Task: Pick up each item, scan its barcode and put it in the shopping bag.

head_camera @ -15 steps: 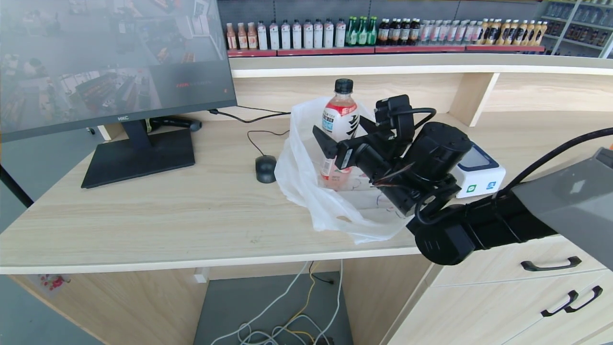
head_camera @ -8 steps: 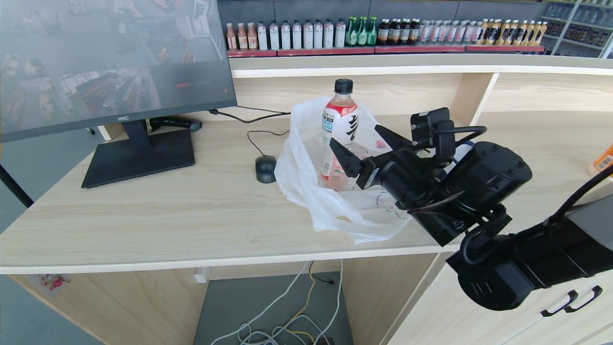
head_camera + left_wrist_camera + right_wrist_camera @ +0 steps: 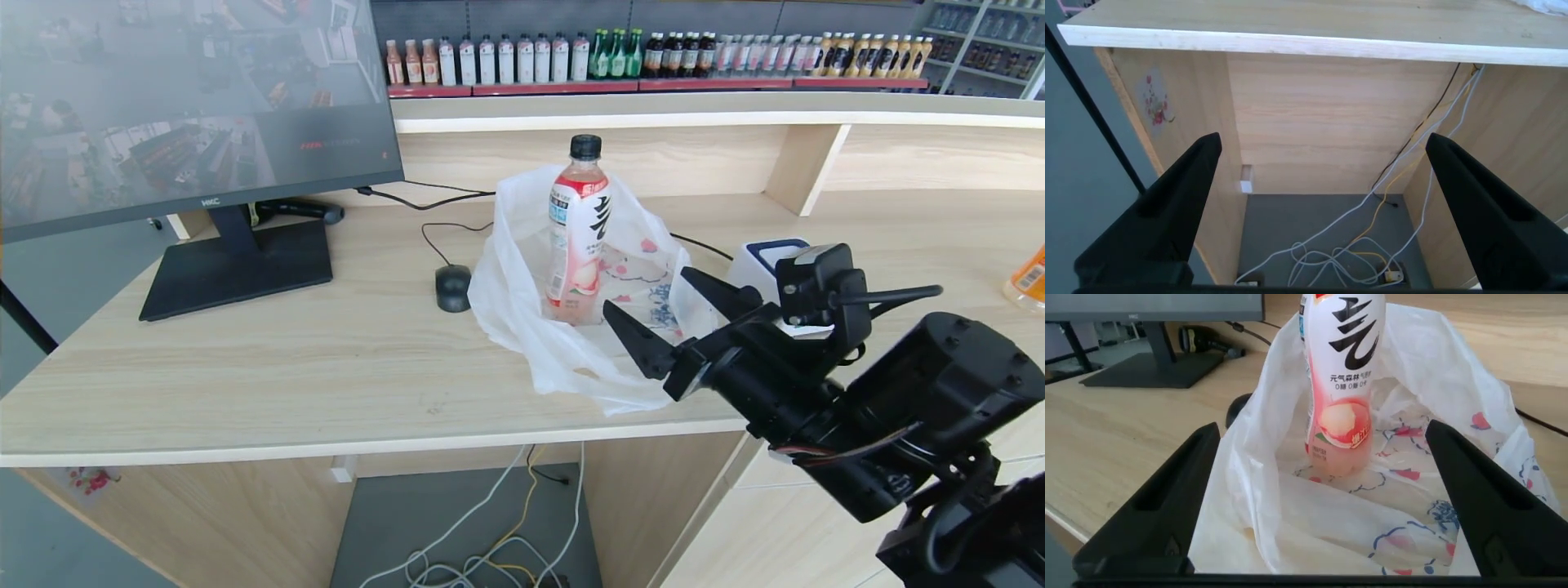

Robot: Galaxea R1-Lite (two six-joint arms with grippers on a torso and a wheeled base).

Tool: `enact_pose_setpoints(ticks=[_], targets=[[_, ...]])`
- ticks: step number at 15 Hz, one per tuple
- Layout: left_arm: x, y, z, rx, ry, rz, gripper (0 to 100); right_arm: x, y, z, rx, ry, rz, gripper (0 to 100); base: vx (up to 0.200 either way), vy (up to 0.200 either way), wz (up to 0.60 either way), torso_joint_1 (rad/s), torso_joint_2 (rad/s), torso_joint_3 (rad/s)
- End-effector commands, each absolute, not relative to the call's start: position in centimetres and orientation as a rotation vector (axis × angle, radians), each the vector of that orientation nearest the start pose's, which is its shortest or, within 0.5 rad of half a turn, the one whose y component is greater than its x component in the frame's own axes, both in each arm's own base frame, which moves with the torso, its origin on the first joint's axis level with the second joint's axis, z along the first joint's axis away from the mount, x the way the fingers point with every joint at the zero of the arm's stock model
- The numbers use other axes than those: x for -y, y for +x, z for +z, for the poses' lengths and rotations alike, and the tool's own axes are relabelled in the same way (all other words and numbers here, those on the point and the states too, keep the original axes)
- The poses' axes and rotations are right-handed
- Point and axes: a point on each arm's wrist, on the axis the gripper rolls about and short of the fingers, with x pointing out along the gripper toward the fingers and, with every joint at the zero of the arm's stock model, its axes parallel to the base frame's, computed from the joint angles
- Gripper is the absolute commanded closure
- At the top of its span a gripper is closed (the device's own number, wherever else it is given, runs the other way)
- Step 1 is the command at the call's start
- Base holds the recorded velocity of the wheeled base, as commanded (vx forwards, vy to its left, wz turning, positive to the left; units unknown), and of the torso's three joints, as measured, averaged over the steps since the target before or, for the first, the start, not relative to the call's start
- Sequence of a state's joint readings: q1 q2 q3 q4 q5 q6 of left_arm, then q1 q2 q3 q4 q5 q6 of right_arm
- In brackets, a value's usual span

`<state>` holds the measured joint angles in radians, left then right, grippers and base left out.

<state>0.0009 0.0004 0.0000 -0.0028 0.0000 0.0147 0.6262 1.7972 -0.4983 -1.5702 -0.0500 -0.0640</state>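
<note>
The bottle (image 3: 578, 229), pink-labelled with a black cap, stands upright inside the shopping bag (image 3: 522, 327). Its neck and cap rise well above the bag's rim. The bag is thin white plastic with small red and blue prints. It sits open and crumpled on the wooden counter (image 3: 245, 359), around the middle, with its near lip drooping toward the counter's near edge.

The right gripper (image 3: 649, 292) hovers at the bag's near right side and points toward the bottle. Its 2 black fingers are spread wide with nothing between them. From the right wrist view the bottle sits centred between those fingers, farther in, and apart from both.

Just right of the bag stands the scanner (image 3: 767, 261), a white box with a blue top, partly hidden behind the right gripper's wrist. An orange item (image 3: 1030, 282) lies on the counter at the far right edge, well apart from the bag.

Left of the bag is a black mouse (image 3: 452, 287), its cable running to the far side. Farther left stands a large monitor (image 3: 188, 98) on a flat black base.

The left gripper (image 3: 1323, 204) is low, about level with the counter's near edge. Its 2 fingers are wide apart and empty, facing the recess under the counter, where loose cables (image 3: 1347, 245) lie on the floor.
</note>
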Motion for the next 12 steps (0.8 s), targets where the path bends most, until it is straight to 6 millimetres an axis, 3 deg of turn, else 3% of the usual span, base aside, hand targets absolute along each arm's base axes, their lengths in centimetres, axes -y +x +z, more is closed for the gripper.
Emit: enact_pose_setpoints(ticks=[1,4,6,8,12], targets=[[0.0,-2.3,7.6,0.003,0.009,0.003,0,-16.1,22.4,17.5,0.279,0.035,0.565,0,0.0,0.0,0.0,0.0,0.0,0.0],[0.0,-2.3,7.6,0.003,0.009,0.002,0,-15.9,20.2,17.5,0.261,0.067,0.614,0,0.0,0.0,0.0,0.0,0.0,0.0],[0.0,-2.3,7.6,0.003,0.005,0.003,0,-15.5,19.6,18.3,0.289,0.081,0.613,0,0.0,0.0,0.0,0.0,0.0,0.0],[0.0,-2.3,7.6,0.003,0.003,0.003,0,-15.3,19.4,18.6,0.299,0.083,0.612,0,-0.2,0.0,0.0,0.002,0.0,0.002],[0.0,-2.3,7.6,0.003,0.002,0.003,0,-14.9,19.0,19.6,0.338,0.098,0.61,0,0.0,0.0,0.0,0.0,0.0,0.0]])
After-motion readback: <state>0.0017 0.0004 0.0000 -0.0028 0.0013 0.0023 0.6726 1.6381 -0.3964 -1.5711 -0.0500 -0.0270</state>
